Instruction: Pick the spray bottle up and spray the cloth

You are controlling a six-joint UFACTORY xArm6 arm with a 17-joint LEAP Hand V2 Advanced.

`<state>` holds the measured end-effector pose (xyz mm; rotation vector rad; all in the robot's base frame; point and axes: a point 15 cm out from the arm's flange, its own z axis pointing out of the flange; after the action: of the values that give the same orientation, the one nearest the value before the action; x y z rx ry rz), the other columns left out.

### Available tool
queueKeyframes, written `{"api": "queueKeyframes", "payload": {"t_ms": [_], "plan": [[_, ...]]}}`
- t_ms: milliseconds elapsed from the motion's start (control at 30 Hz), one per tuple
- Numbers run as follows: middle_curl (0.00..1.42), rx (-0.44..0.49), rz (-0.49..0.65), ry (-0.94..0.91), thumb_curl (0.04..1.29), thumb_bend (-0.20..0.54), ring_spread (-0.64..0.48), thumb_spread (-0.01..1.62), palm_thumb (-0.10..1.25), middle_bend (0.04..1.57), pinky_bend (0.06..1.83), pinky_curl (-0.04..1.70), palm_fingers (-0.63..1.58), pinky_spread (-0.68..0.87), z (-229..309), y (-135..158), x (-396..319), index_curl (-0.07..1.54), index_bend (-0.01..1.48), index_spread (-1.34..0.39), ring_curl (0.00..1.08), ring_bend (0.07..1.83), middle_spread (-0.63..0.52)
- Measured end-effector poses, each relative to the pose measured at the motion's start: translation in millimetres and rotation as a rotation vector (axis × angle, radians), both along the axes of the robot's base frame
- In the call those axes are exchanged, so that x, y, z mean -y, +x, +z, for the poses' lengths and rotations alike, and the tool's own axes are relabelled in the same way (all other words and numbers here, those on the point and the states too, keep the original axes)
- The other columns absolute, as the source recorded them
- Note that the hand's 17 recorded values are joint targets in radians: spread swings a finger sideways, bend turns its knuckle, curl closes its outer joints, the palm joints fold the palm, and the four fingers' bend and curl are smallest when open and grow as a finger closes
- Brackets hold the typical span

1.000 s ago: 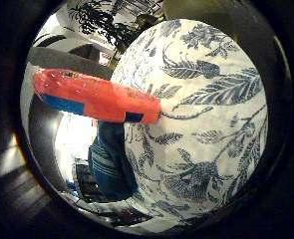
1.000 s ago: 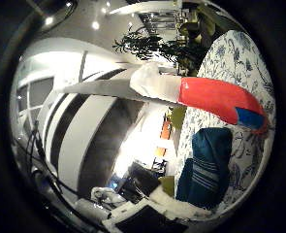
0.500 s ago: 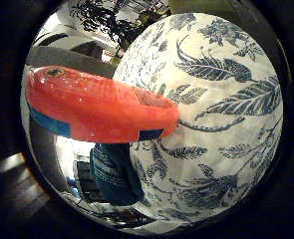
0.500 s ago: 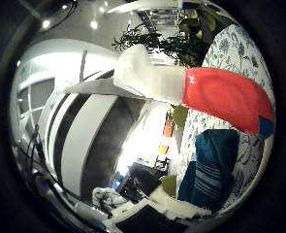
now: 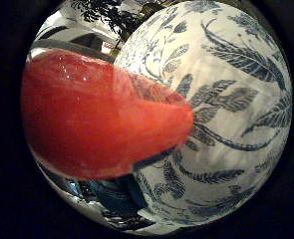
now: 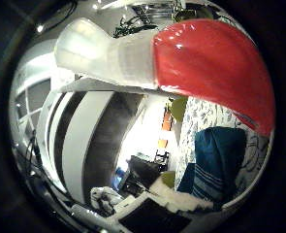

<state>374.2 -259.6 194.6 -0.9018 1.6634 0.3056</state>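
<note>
The spray bottle's red body fills much of the little finger side view, very close to the palm. In the thumb side view the same bottle shows its red body [image 6: 215, 63] joined to a translucent white neck and top [image 6: 99, 53]. A teal striped cloth [image 6: 220, 160] lies on the table covered by a white tablecloth with blue leaf print [image 5: 226, 74], beyond the bottle. No part of my hand shows in either view.
A leafy plant [image 5: 111, 15] stands past the table's far edge. A white and dark striped curved structure [image 6: 79, 141] rises beside the table. Furniture and a white fluffy item [image 6: 176, 194] lie in the room beyond.
The bottle's red body has grown much larger in both views over the second: the palm has closed in on it. The cloth stays where it was on the table.
</note>
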Motion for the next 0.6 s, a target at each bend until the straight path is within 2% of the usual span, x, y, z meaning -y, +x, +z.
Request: {"api": "queueKeyframes", "payload": {"t_ms": [67, 167, 233, 300, 400, 433, 600], "plan": [[0.39, -0.011, 0.011, 0.001, 0.32, -0.024, 0.14, 0.92, 0.53, 0.44, 0.37, 0.28, 0.6, 0.31, 1.9, 8.8, -0.7, 0.28, 0.17, -0.12, 0.3, 0.6, 0.1], [0.46, -0.035, 0.03, 0.003, 0.32, -0.025, -0.03, 0.92, 0.56, 0.61, 0.45, 0.27, 0.94, 0.14, 2.2, 16.9, -5.1, 0.31, 0.19, -0.21, 0.35, 0.76, -0.05], [0.52, -0.041, 0.047, -0.009, 0.33, -0.023, -0.13, 0.92, 0.59, 0.7, 0.65, 0.34, 1.21, -0.08, 6.2, 25.9, -7.2, 0.37, 0.25, -0.27, 0.42, 0.88, -0.13], [0.58, -0.051, 0.071, -0.02, 0.33, -0.022, -0.18, 0.91, 0.63, 0.85, 0.79, 0.4, 1.31, -0.24, 9.8, 33.8, -10.1, 0.46, 0.39, -0.32, 0.46, 0.96, -0.17], [0.63, -0.081, 0.106, -0.038, 0.34, -0.022, -0.19, 0.9, 0.66, 0.99, 0.97, 0.48, 1.35, -0.31, 10.9, 35.2, -12.1, 0.58, 0.62, -0.33, 0.51, 1.08, -0.17], [0.65, -0.095, 0.116, -0.044, 0.34, -0.022, -0.19, 0.9, 0.68, 1.04, 1.05, 0.52, 1.34, -0.31, 11.2, 34.5, -11.8, 0.63, 0.73, -0.32, 0.53, 1.13, -0.16], [0.72, -0.117, 0.164, -0.09, 0.4, -0.006, -0.2, 0.88, 0.85, 1.25, 1.23, 0.65, 1.22, -0.26, 19.4, 40.9, -10.3, 0.77, 1.02, -0.27, 0.61, 1.31, -0.14]]}}
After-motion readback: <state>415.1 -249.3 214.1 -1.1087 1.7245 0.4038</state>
